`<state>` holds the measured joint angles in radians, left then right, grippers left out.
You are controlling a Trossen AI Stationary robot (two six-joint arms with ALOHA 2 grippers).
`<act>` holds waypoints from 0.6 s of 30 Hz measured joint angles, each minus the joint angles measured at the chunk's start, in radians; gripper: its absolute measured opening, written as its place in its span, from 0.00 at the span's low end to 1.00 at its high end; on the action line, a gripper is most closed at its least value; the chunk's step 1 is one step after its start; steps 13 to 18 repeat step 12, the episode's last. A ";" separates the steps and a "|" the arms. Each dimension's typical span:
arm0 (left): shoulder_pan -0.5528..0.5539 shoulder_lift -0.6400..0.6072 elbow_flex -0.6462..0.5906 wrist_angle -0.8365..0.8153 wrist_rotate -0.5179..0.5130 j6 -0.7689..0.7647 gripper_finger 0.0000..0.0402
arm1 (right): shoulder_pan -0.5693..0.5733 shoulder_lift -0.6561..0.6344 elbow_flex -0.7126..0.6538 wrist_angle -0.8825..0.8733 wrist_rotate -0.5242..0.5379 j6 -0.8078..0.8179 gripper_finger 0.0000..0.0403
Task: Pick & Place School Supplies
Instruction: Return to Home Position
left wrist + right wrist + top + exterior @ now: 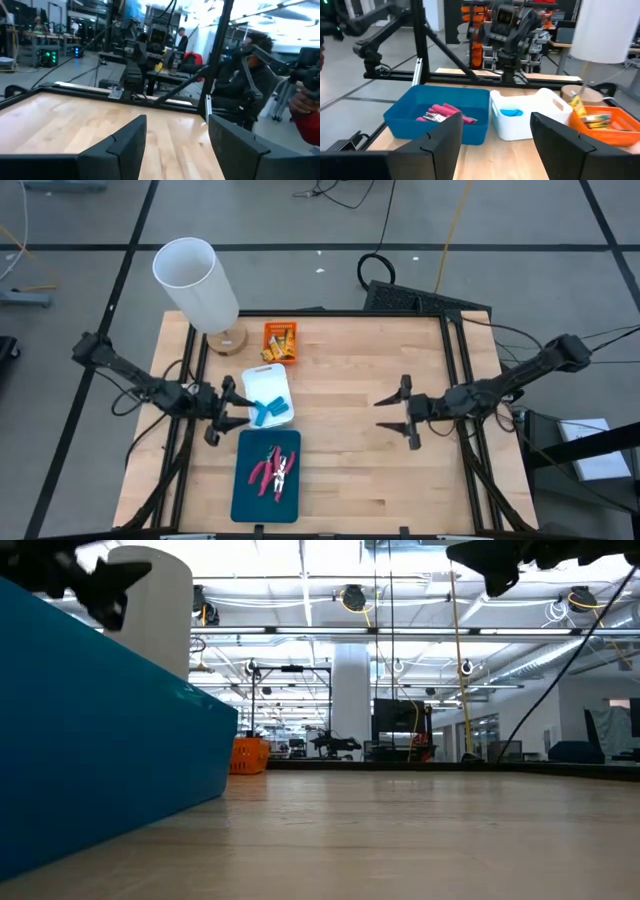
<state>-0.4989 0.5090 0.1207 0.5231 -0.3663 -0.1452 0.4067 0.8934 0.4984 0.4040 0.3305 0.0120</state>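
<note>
Looks done: punchers (273, 472) in blue bin (248, 500), blue pcs (268, 411) in white tray (262, 380), packets (281, 346) in orange tray (268, 330). Left claw (222, 411) & right claw (400, 412) both released, empty; only homing left.

Tall white cylinder (195, 280) beside orange tray (268, 327)

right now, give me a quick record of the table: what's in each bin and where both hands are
orange bin: yellow-orange packets
white bin: light-blue pieces
blue bin: pink hole punchers
white cylinder: standing beside the orange bin
left hand: open, empty, by the white bin
right hand: open, empty, over bare table
</note>
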 joint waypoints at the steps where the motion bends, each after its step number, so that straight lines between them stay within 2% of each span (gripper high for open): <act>1: 0.006 -0.021 -0.027 0.013 0.001 -0.004 0.54 | -0.005 -0.028 0.000 -0.027 0.000 0.002 0.56; 5: 0.025 -0.098 -0.107 0.027 0.001 -0.040 0.54 | -0.035 -0.138 -0.021 -0.080 -0.054 -0.001 0.56; 12: 0.041 -0.126 -0.105 -0.012 0.003 -0.026 0.54 | -0.104 -0.379 -0.192 -0.076 -0.123 0.039 0.57; 18: 0.041 -0.126 -0.105 -0.012 0.003 -0.026 0.54 | -0.104 -0.379 -0.192 -0.076 -0.123 0.039 0.57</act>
